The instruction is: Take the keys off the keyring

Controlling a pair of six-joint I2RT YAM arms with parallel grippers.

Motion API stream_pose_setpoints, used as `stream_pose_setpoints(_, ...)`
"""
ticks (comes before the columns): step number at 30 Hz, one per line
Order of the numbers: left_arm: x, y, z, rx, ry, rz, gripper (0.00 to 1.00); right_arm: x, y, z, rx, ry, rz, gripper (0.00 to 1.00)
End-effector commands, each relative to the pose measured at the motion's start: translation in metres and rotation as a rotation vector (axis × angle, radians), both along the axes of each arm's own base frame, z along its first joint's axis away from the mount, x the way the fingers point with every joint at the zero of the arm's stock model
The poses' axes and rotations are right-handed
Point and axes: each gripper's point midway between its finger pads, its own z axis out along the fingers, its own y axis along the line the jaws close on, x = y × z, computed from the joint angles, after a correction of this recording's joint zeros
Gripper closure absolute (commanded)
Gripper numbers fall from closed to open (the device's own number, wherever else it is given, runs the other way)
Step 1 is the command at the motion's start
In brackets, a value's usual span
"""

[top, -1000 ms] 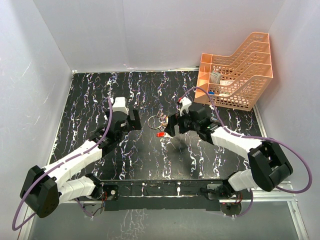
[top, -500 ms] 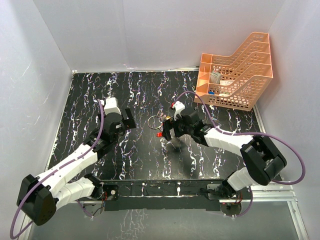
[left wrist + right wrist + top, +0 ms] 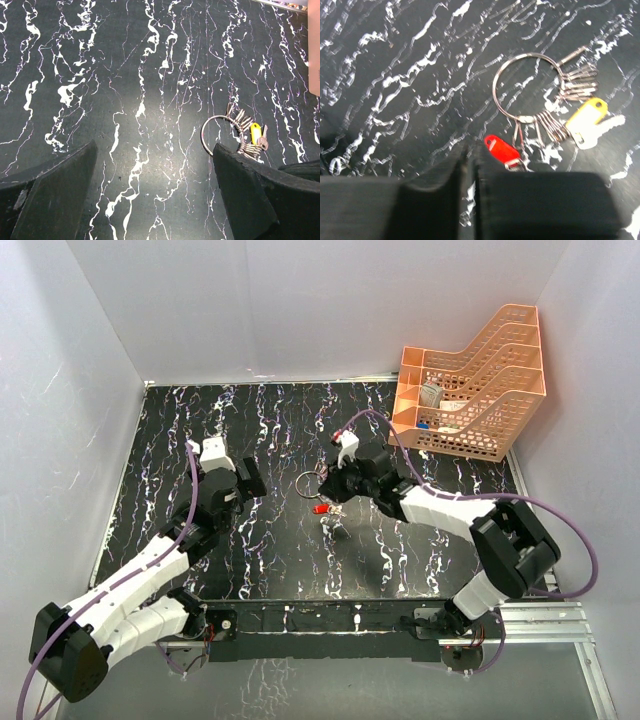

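The keyring (image 3: 527, 82) is a thin silver wire ring lying flat on the black marbled table, with a fan of small metal bits on it. A red-headed key (image 3: 502, 150) and a yellow-headed key (image 3: 587, 117) hang from it. My right gripper (image 3: 469, 172) is shut, its tips just left of the red key, with nothing seen between the pads; the red key's blade is hidden behind the right finger. From above, the keyring (image 3: 308, 483) and the red key (image 3: 320, 508) lie beside the right gripper (image 3: 333, 496). My left gripper (image 3: 155, 192) is open and empty, left of the keyring (image 3: 220, 134).
An orange mesh tray (image 3: 470, 390) stands at the table's back right corner, holding a few small items. White walls close in the back and both sides. The right arm's purple cable arcs above the table near the tray.
My right gripper has shut and moved left, up to the keys. The left gripper has drawn back to the left, away from the ring, still open.
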Motion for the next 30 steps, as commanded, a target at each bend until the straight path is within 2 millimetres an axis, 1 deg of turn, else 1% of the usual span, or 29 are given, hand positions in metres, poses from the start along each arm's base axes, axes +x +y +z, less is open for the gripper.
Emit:
stream_pose_setpoints(1,-0.002,0.007,0.000,0.032,0.002,0.014,0.01,0.016,-0.005,0.037,0.040,-0.105,-0.066,1.00)
stream_pose_setpoints(3,-0.002,0.008,0.002,0.031,-0.004,0.015,0.01,0.022,-0.018,0.064,0.099,-0.193,-0.144,1.00)
stream_pose_setpoints(6,-0.003,0.008,0.006,0.022,-0.020,0.014,0.01,0.022,-0.036,0.110,0.232,-0.302,-0.207,1.00)
stream_pose_setpoints(8,-0.004,0.008,0.008,0.018,-0.027,0.009,0.01,0.019,-0.044,0.138,0.320,-0.350,-0.200,1.00)
stream_pose_setpoints(10,-0.004,0.008,0.009,0.012,-0.032,0.007,0.01,0.016,-0.048,0.161,0.388,-0.385,-0.153,1.00)
stream_pose_setpoints(12,-0.004,0.007,0.010,0.009,-0.034,0.003,0.01,0.018,-0.052,0.178,0.436,-0.389,-0.137,1.00)
stream_pose_setpoints(14,-0.004,0.007,0.010,0.009,-0.032,0.000,0.01,0.024,-0.056,0.188,0.490,-0.349,-0.142,1.00)
stream_pose_setpoints(17,-0.005,0.007,0.011,0.009,-0.032,-0.001,0.01,0.024,-0.058,0.201,0.603,-0.288,-0.064,1.00)
stream_pose_setpoints(18,-0.006,0.007,0.011,0.008,-0.033,0.000,0.01,0.024,-0.063,0.207,0.656,-0.269,-0.044,1.00)
stream_pose_setpoints(19,-0.006,0.008,0.011,0.007,-0.034,-0.001,0.01,0.022,-0.064,0.210,0.704,-0.250,-0.016,1.00)
stream_pose_setpoints(22,-0.006,0.006,0.012,0.004,-0.040,-0.008,0.01,0.007,-0.067,0.220,0.840,-0.241,0.117,1.00)
stream_pose_setpoints(24,-0.005,0.006,0.012,0.007,-0.039,-0.010,0.01,0.004,-0.070,0.220,0.892,-0.232,0.180,1.00)
stream_pose_setpoints(26,-0.005,0.005,0.013,0.012,-0.037,-0.014,0.01,-0.006,-0.072,0.227,0.933,-0.279,0.250,1.00)
stream_pose_setpoints(27,-0.004,0.006,0.013,0.016,-0.035,-0.014,0.01,-0.007,-0.072,0.230,0.941,-0.284,0.258,1.00)
stream_pose_setpoints(29,-0.004,0.006,0.014,0.019,-0.034,-0.014,0.01,0.004,-0.069,0.231,0.902,-0.261,0.240,1.00)
stream_pose_setpoints(30,-0.004,0.006,0.015,0.021,-0.036,-0.012,0.01,0.016,-0.064,0.225,0.844,-0.203,0.204,1.00)
